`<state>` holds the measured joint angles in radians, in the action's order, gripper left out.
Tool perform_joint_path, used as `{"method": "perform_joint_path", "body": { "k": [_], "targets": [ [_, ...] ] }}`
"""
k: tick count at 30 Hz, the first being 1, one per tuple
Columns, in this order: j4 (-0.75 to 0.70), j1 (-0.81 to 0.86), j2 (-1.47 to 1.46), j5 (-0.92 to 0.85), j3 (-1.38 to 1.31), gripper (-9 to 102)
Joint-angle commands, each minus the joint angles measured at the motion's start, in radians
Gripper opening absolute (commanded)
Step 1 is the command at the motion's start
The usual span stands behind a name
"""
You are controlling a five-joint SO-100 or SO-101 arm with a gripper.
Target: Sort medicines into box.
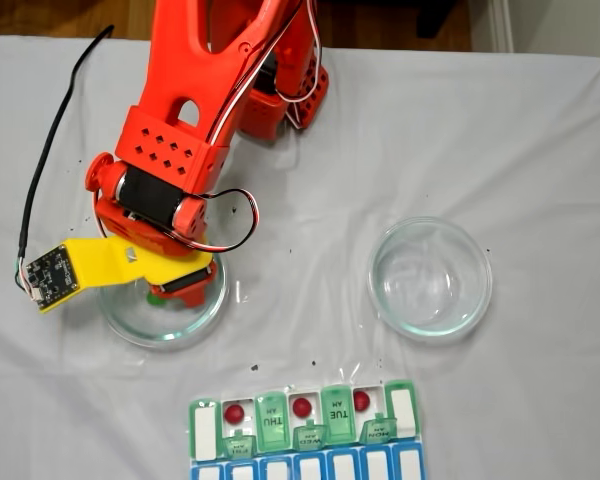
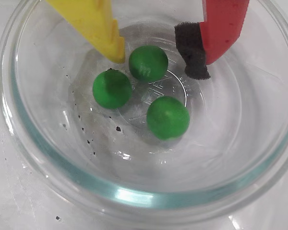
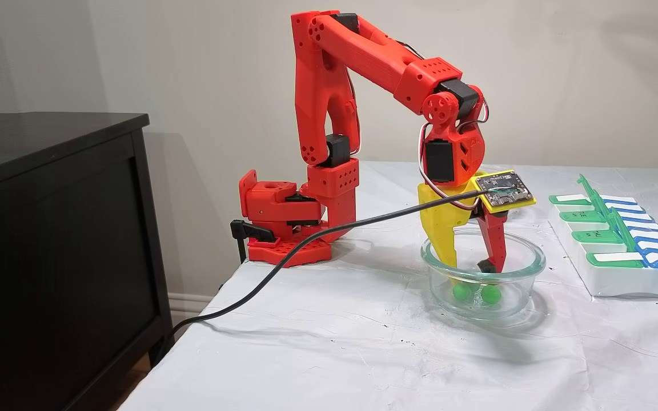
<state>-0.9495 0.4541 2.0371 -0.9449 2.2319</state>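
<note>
Glass dish (image 2: 134, 199) is corralling three green medicines (image 2: 148, 63); gripper (image 2: 156, 60), jaws apart, is straddling one for pickup toward the box (image 1: 400, 408).

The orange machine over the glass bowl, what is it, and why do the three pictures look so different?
It is a small robot arm clamped to a table, ending in a two-fingered claw. One picture looks straight down, one looks from the side, and one comes from a camera riding on the claw itself. That close-up shows the claw open inside a glass bowl with three green balls, and holding nothing. From above you also see a second glass bowl and a pill box with three red balls in its open compartments.
</note>
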Motion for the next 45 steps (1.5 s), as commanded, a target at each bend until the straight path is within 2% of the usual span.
{"method": "perform_joint_path", "body": {
  "k": [1, 37, 45],
  "targets": [
    [0.009, 0.026, 0.132, -0.017, -0.002, 22],
    [0.032, 0.029, 0.143, -0.037, 0.026, 19],
    [0.035, 0.028, 0.146, -0.040, 0.028, 14]
  ]
}}
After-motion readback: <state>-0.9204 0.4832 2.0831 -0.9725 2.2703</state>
